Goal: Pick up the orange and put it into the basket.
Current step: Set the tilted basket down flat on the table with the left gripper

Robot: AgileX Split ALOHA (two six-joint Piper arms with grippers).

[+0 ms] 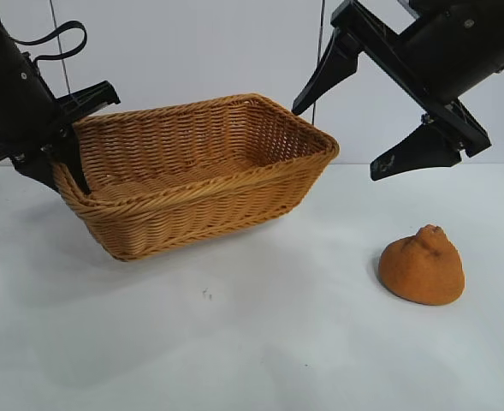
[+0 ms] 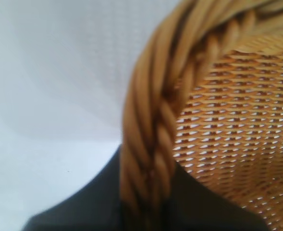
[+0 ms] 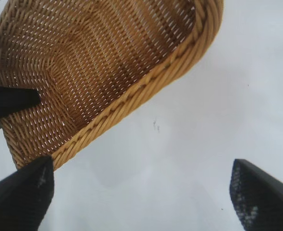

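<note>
The left hand [image 1: 63,158] is clamped on the braided rim at the left end of the wicker basket [image 1: 209,184], which is tipped up at that end above the white worktop [image 1: 234,342]. The right hand [image 1: 358,128] hangs with its fingers wide apart beside the basket's right corner. The orange [image 1: 423,267] sits on the worktop, well apart to the basket's right.

- The left gripper [image 1: 68,167] is gripping the basket [image 1: 209,184] at its left rim, which is hiding the fingertips.
- The frame edges are cropping both arms.
- The basket wall is hiding its near inside floor.
</note>
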